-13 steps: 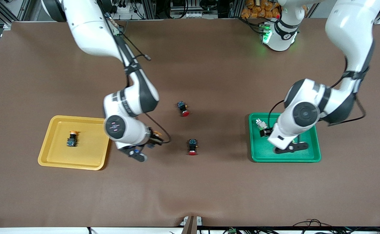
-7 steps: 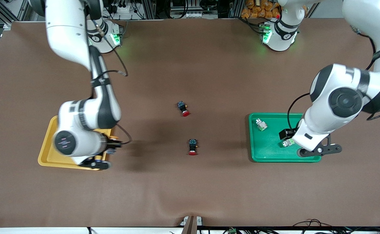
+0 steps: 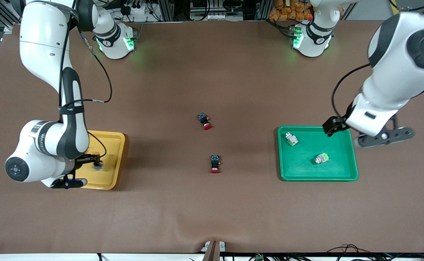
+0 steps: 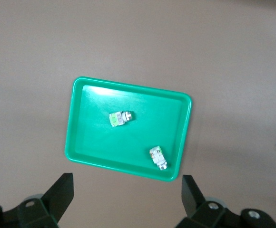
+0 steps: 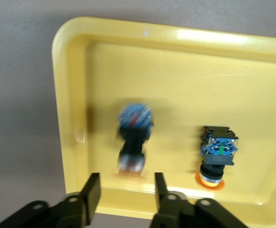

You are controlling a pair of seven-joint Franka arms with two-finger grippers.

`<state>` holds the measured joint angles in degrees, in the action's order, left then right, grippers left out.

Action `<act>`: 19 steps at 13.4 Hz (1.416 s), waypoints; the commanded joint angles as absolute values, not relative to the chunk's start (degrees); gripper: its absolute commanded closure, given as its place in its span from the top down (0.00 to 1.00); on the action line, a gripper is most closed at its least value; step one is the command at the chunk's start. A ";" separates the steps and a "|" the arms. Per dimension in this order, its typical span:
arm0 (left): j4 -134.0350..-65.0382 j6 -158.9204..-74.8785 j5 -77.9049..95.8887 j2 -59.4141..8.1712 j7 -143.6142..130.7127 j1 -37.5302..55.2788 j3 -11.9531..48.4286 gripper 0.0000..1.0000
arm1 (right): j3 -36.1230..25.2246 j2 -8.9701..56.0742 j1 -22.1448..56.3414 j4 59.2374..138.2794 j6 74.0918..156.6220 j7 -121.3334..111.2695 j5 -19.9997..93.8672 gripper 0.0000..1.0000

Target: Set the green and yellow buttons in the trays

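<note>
Fingers of my right gripper (image 5: pixel 123 190) spread, dropping the blurred yellow button (image 5: pixel 133 137) into the yellow tray (image 5: pixel 71 95); left gripper (image 4: pixel 126 199) hangs wide, waiting.

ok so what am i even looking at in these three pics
These are two white robot arms at a brown table. The big picture looks down from across the table. The two small ones come from a camera on each arm's wrist. The left gripper hangs open and empty, up near the green plastic tray, which holds two whitish-grey buttons with green parts. The right gripper is over the yellow plastic tray, fingers apart, gripping nothing. In that tray are a dark button with an orange-yellow cap and a blurred dark button. Two dark red-capped switches lie on the table between the trays.
</note>
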<state>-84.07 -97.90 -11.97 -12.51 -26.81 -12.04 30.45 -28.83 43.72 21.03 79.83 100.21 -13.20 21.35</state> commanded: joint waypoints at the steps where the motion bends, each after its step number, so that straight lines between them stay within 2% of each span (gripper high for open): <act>1: -84.99 -95.81 -6.26 -7.39 -19.11 -17.03 30.58 1.00 | -30.49 39.39 21.09 79.80 99.49 -15.98 20.74 1.00; 3: -85.25 -93.09 -2.04 -3.80 -14.17 -19.69 29.45 1.00 | -31.55 34.56 21.18 79.89 97.57 -16.61 20.57 1.00; 4: -85.43 -90.64 -1.41 -2.39 -12.93 -17.60 25.96 1.00 | -32.60 33.06 21.62 79.81 96.17 -16.52 20.04 1.00; 6: -85.60 -85.02 2.26 -0.27 -11.70 -5.51 12.20 1.00 | -32.43 29.02 22.58 80.33 94.40 -16.09 17.94 1.00; 7: -85.78 -83.69 3.76 0.69 -10.82 -3.01 8.74 1.00 | -31.65 27.00 22.07 80.51 93.52 -16.00 17.41 1.00; 10: -90.52 -83.41 3.87 5.00 -10.20 -1.85 7.47 1.00 | -22.28 18.23 15.50 84.27 92.46 -15.21 11.10 1.00; 15: -90.53 -82.01 3.34 5.63 -10.28 0.26 4.49 1.00 | -3.37 2.84 2.39 95.96 92.90 -2.75 4.23 1.00; 19: -91.06 -81.74 2.12 5.45 -10.28 -0.44 4.39 1.00 | -0.62 -3.86 -0.17 98.35 90.71 0.70 3.87 1.00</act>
